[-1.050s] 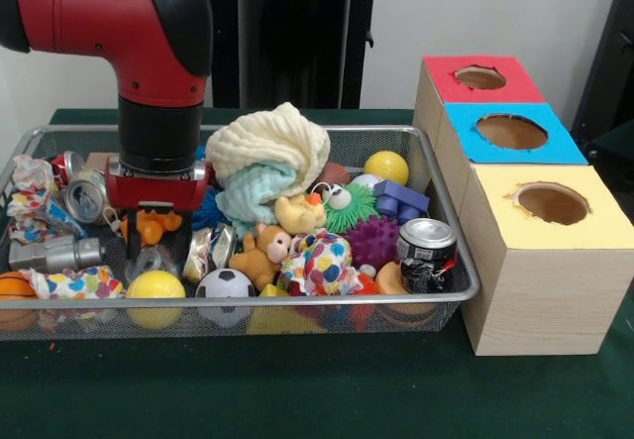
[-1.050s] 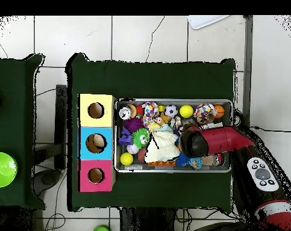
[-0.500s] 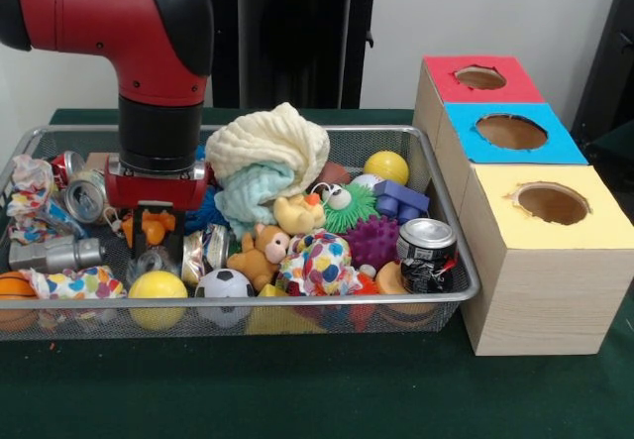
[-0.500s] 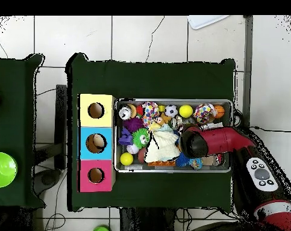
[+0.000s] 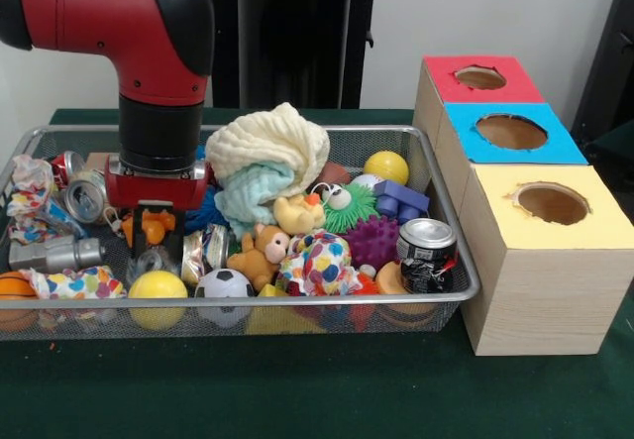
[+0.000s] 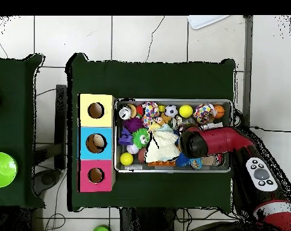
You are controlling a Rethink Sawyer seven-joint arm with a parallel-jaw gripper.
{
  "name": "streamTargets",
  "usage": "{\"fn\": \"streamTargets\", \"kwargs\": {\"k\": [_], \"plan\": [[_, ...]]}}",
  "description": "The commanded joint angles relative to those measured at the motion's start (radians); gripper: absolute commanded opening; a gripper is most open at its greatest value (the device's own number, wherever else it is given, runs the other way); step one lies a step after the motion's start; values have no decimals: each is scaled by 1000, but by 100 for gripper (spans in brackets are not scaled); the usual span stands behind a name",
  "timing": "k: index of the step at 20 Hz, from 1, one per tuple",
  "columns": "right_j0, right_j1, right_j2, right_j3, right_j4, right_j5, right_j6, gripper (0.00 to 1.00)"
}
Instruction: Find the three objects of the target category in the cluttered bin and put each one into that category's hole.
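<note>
End effector low in bin (orange toy upright).

Table covered in dark green cloth. Directly on it: a silver wire-mesh bin, filled with clutter, and a long pale wooden box with red, blue and yellow tops, each with a round hole. Box stands just beside the bin's end.
</note>
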Motion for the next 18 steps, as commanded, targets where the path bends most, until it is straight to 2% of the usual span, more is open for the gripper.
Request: {"fn": "streamTargets", "kwargs": {"k": [1, 13, 18], "plan": [[24, 65, 11, 9, -27, -48, 3, 100], [27, 66, 8, 5, -41, -63, -11, 100], [64, 69, -34, -11, -76, -109, 29, 100]]}}
